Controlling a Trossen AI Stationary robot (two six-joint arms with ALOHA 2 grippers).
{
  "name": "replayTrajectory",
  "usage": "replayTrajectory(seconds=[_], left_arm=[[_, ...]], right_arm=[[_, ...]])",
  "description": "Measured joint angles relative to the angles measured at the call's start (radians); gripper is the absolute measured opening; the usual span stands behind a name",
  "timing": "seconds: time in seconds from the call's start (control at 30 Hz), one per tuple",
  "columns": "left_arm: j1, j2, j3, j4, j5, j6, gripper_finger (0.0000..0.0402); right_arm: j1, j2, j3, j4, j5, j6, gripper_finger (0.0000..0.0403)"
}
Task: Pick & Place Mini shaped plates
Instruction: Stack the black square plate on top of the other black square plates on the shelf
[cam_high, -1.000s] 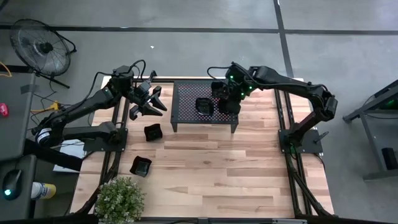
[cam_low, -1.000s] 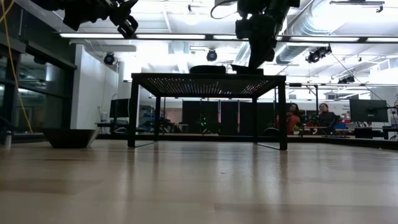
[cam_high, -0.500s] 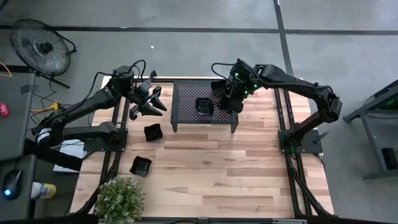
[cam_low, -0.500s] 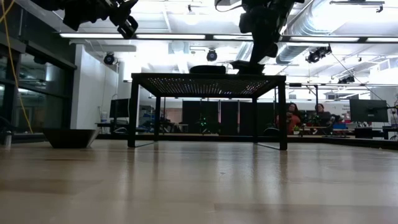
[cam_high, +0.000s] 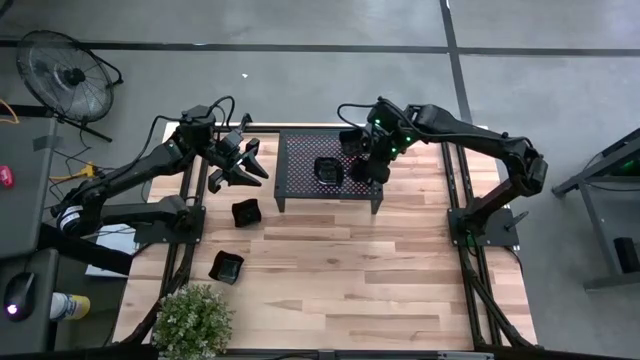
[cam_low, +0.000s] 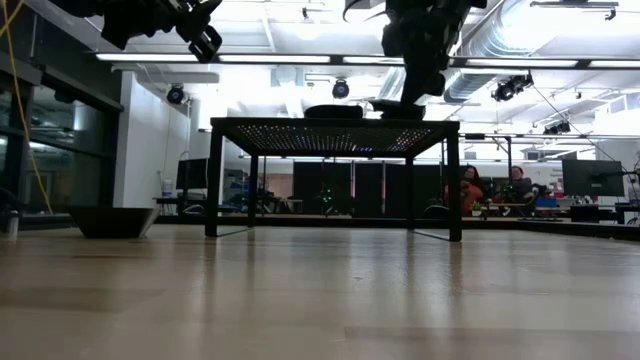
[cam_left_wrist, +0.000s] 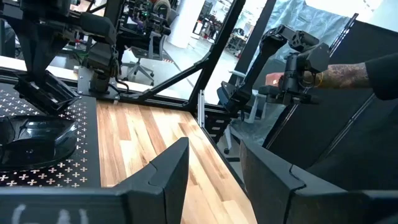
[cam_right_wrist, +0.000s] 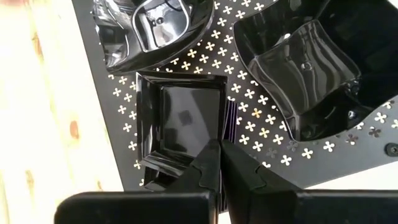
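Hanging over the right part of the rack (cam_high: 330, 168), the right gripper (cam_right_wrist: 221, 163) has its jaws pressed together at the rim of a square plate (cam_right_wrist: 179, 119) that lies on the rack; whether they pinch it, one cannot tell. Two more plates (cam_right_wrist: 298, 62) lie beside it. Left of the rack, the left gripper (cam_high: 245, 165) hangs with jaws spread, empty. Two plates (cam_high: 245, 212) lie on the worktop (cam_high: 350, 280).

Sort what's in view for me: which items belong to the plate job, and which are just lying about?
Job:
square plate at right tool
round plate on rack
two plates on table

Lying about:
plant
fan
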Motion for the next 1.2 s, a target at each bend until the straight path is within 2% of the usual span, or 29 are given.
replayTrajectory(seconds=[0.4, 0.6, 0.9, 1.2], left_arm=[[0.0, 0.0, 0.0, 0.0, 0.002, 0.0, 0.0142], [0.0, 0.0, 0.0, 0.0, 0.002, 0.0, 0.0142], [0.0, 0.0, 0.0, 0.0, 0.002, 0.0, 0.0142], [0.0, 0.0, 0.0, 0.0, 0.002, 0.0, 0.0142]], right_arm=[[0.0, 0.001, -0.001, 0.002, -0.006, 0.0, 0.0017], [-0.001, 0.001, -0.001, 0.005, -0.021, -0.005, 0.0003], [-0.005, 0.008, -0.001, 0.026, -0.039, -0.001, 0.0003], [-0.005, 0.043, -0.002, 0.026, -0.037, 0.0, 0.0026]])
